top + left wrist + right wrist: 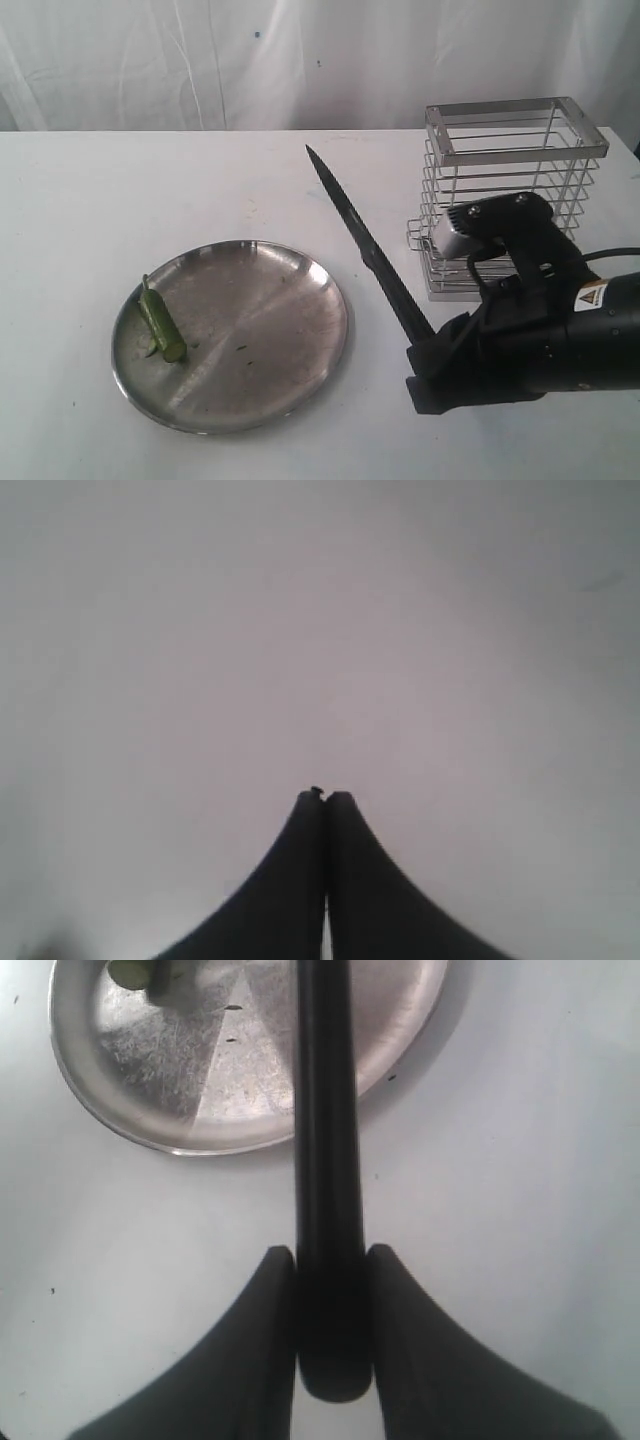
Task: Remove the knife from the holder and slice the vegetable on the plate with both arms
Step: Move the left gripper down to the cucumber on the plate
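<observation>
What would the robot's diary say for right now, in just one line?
right end effector: shut on knife, out of holder | left end effector: shut, empty | vegetable: uncut on plate

— Where's my right arm?
— Low at the near right, its pincer (331, 1260) clamped on the knife (365, 245) handle, blade angled up and away.
— And my left pincer (325, 798)?
— Fingertips pressed together, holding nothing; the exterior view doesn't show that arm.
</observation>
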`<state>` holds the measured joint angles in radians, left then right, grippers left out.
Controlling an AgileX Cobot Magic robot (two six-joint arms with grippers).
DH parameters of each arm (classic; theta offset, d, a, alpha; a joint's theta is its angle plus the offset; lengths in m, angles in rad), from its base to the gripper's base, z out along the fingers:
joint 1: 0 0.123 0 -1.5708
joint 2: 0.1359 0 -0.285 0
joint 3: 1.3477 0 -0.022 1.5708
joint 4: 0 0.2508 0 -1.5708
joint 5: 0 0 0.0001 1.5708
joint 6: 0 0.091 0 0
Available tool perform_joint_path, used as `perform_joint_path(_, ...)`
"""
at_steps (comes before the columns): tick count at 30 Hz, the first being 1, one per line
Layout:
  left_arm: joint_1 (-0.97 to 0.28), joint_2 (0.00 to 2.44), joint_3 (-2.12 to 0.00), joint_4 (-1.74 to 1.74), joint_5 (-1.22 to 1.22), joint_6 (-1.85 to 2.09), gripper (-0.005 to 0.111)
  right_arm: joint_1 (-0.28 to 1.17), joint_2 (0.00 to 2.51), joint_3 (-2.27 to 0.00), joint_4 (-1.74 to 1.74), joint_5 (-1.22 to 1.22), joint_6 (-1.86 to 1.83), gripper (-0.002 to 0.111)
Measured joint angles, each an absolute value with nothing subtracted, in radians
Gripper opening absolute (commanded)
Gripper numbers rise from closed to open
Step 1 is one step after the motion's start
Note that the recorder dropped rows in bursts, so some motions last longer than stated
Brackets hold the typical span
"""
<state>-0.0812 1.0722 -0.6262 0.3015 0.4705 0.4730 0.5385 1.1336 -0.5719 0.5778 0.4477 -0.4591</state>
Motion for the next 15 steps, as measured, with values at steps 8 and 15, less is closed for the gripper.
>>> perform_joint_path(8, -0.286, 1.231, -0.660, -0.297, 0.521, 1.863, 0.020, 0.539, 1.171, -0.570, 0.571, 0.448, -0.459, 0.000)
perform_joint_path(15, -0.288, 1.476, -0.712, -0.313, 0.020, 1.958, 0.048, 0.539, 1.171, -0.570, 0.571, 0.448, -0.459, 0.000)
